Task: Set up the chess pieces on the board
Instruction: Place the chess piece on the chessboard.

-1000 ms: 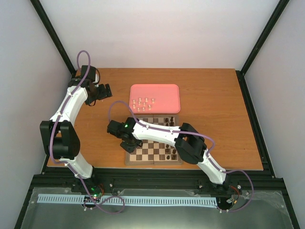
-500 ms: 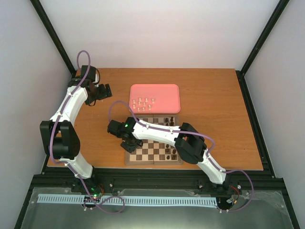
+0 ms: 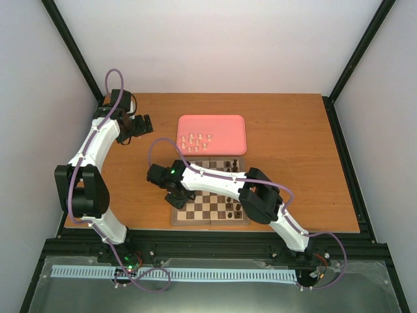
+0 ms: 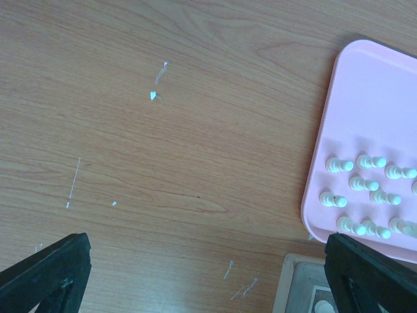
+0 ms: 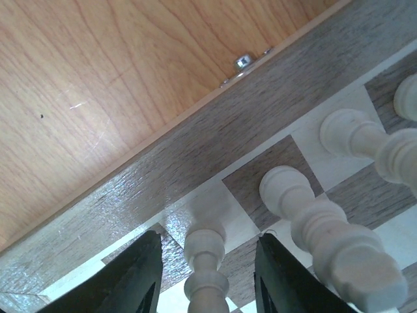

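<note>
The board (image 3: 208,222) lies at the near middle of the table. My right gripper (image 3: 180,197) hangs low over its left edge. In the right wrist view its fingers (image 5: 146,274) stand open on either side of an upright cream chess piece (image 5: 206,251) that rests on a light square, with a gap on each side. Three more cream pieces (image 5: 293,195) stand to the right of it on the board (image 5: 195,156). Several cream pieces (image 3: 197,139) lie on the pink tray (image 3: 225,127). My left gripper (image 3: 144,124) is open and empty over bare table left of the tray.
Dark brown pieces stand on the board's far right (image 3: 230,163) and near right (image 3: 234,210) squares. In the left wrist view the tray (image 4: 371,91) with its cream pieces (image 4: 365,195) is at the right, and the board's corner (image 4: 296,287) is at the bottom.
</note>
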`<act>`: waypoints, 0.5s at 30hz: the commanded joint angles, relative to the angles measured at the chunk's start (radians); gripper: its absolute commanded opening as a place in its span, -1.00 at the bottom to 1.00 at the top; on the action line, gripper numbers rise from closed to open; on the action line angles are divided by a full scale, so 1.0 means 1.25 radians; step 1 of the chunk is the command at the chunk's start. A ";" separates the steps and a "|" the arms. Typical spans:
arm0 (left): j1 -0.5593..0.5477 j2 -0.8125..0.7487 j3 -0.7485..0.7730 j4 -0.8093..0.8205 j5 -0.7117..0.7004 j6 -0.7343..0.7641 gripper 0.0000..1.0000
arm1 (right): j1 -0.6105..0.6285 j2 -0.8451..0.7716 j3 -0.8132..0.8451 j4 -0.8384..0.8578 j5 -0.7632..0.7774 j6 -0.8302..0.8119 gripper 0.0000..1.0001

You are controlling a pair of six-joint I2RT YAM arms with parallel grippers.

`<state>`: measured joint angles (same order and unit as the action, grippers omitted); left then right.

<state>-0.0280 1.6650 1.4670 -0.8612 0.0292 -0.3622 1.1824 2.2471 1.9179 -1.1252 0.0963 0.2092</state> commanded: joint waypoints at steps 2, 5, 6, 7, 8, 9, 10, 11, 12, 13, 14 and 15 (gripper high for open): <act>-0.001 -0.007 0.014 0.005 -0.006 0.006 1.00 | -0.006 -0.031 0.035 -0.008 0.019 -0.008 -0.12; -0.002 -0.007 0.017 0.004 -0.007 0.006 1.00 | -0.006 -0.037 0.061 -0.032 0.030 -0.008 -0.05; -0.002 -0.008 0.018 0.003 -0.007 0.007 1.00 | -0.006 -0.040 0.069 -0.039 0.033 -0.007 -0.03; -0.001 -0.009 0.019 0.003 -0.008 0.007 1.00 | -0.006 -0.046 0.079 -0.045 0.034 -0.007 -0.02; -0.002 -0.010 0.020 0.002 -0.009 0.007 0.99 | -0.006 -0.051 0.087 -0.051 0.036 -0.006 0.00; -0.002 -0.009 0.020 0.001 -0.008 0.007 1.00 | -0.006 -0.057 0.098 -0.057 0.038 -0.004 0.02; -0.001 -0.009 0.022 0.000 -0.008 0.006 0.99 | -0.005 -0.063 0.108 -0.067 0.042 -0.003 0.03; -0.002 -0.010 0.023 -0.001 -0.007 0.007 1.00 | -0.006 -0.068 0.121 -0.079 0.045 -0.002 0.05; -0.002 -0.011 0.023 -0.001 -0.006 0.006 0.99 | -0.005 -0.075 0.137 -0.093 0.050 0.000 0.06; -0.001 -0.011 0.024 -0.001 -0.004 0.007 0.99 | -0.006 -0.082 0.147 -0.104 0.056 0.002 0.08; -0.002 -0.011 0.025 -0.001 -0.003 0.006 0.99 | -0.006 -0.091 0.159 -0.113 0.063 0.004 0.10; -0.002 -0.011 0.026 -0.001 -0.002 0.005 1.00 | -0.006 -0.098 0.171 -0.125 0.071 0.004 0.12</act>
<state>-0.0280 1.6650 1.4670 -0.8619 0.0292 -0.3622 1.1824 2.2101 2.0598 -1.2098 0.1345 0.2050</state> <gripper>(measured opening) 0.997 0.548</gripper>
